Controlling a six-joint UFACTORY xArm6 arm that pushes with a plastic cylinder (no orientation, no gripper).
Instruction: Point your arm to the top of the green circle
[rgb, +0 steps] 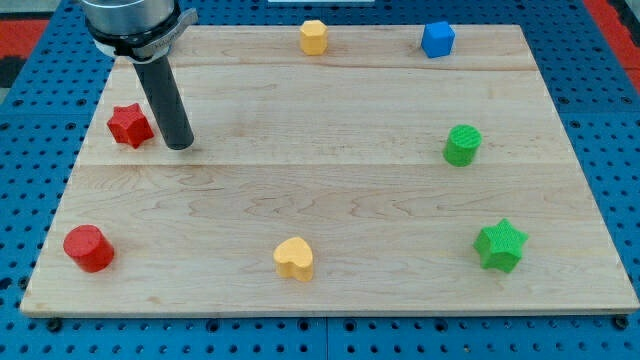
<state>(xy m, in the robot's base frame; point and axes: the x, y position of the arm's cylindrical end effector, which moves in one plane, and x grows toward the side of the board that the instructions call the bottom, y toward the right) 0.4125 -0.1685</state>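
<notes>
My tip (180, 146) sits well apart from the green circle (462, 145), toward the view's left.

A pale wooden counter (330, 190) with visible plank seams fills most of the view. Beyond every edge lies a blue perforated surface (20, 130) dotted with regular holes. Red patches (610, 15) show past both top corners. Lighting is even.

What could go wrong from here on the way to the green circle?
My tip sits just right of the red star, far from the green circle at the view's right. Coming in level across the board would likely hit the circle's side and shove it. The green star below it could be mistaken for the target.
</notes>
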